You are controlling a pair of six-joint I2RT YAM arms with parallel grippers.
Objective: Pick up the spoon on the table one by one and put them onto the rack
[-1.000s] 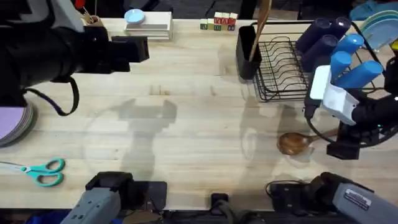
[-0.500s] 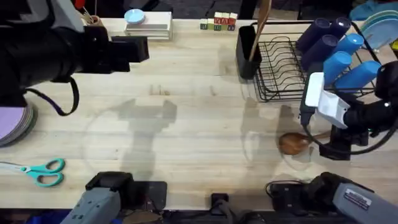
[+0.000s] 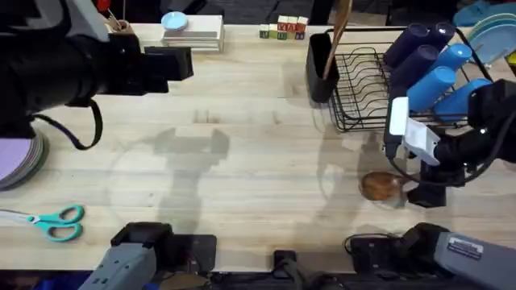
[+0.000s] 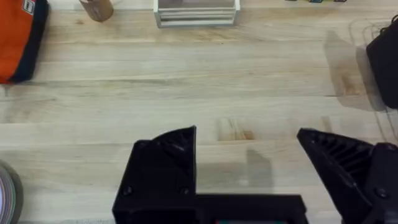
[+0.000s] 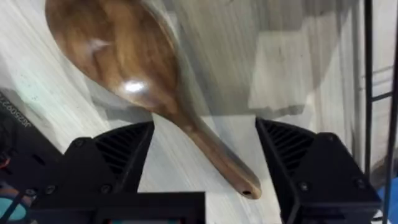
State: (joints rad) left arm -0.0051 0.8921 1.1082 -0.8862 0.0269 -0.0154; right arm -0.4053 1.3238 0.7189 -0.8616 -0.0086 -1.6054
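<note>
The spoon [image 3: 379, 185] lies flat on the table [image 3: 242, 161], toward the right end and nearer the front edge, its glossy reddish-brown bowl pointing toward the middle of the table and its slim handle running off under the right arm. The right gripper [image 5: 202, 152] hangs right over that handle, jaws spread wide, one black finger [image 5: 115, 152] on each side of the wood with bare table showing between finger and handle, so nothing is gripped; the bowl gleams just beyond the fingertips. Just behind the spoon, toward the back right corner, stands the rack [image 3: 363, 84], black wire with upright prongs, its tall black utensil holder [image 3: 320, 68] on the side nearest the table's middle, and another wooden spoon [image 3: 339, 32] already stands upright in that holder. Blue cups [image 3: 439, 76] sit along the rack's far right side. Over on the left, the left gripper [image 4: 249, 155] hovers above bare planks, jaws open and holding nothing. A pair of teal scissors [image 3: 55, 221] lies near the front left corner, well apart from everything else.
</note>
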